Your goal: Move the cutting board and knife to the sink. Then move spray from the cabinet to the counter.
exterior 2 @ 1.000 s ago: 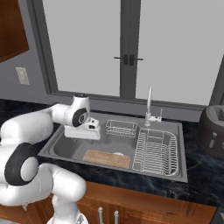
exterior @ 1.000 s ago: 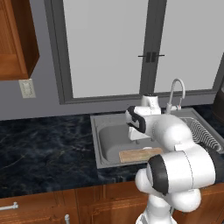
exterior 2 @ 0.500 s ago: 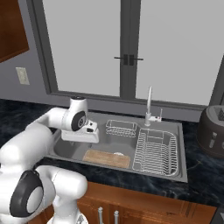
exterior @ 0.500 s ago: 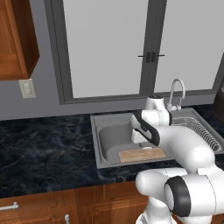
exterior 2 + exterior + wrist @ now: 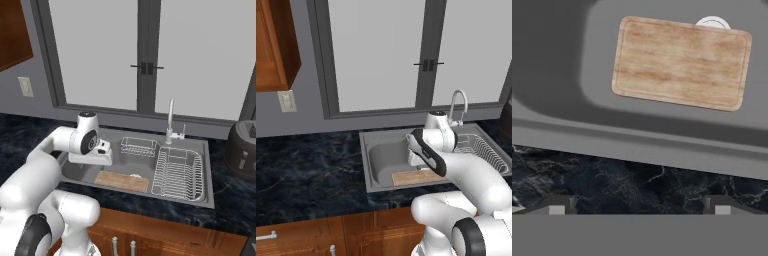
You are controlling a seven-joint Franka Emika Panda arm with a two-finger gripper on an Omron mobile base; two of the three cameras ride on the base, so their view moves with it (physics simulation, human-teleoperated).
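gripper [image 5: 637, 206] spread, holds nothing | cutting board [image 5: 681, 63] flat in sink [image 5: 197, 192] | hand cam: board covers drain [image 5: 713, 22]

Robot arm swings back over the sink while everything else holds still.

Compared with a second ago, the white arm's wrist [image 5: 437, 137] sits further right above the sink [image 5: 373, 182] in the left base view, farther from the faucet [image 5: 457, 102], and its forearm stretches lower across the basin's front. In the right base view the hand [image 5: 92, 150] moves slightly left, above the cutting board [image 5: 122, 181].
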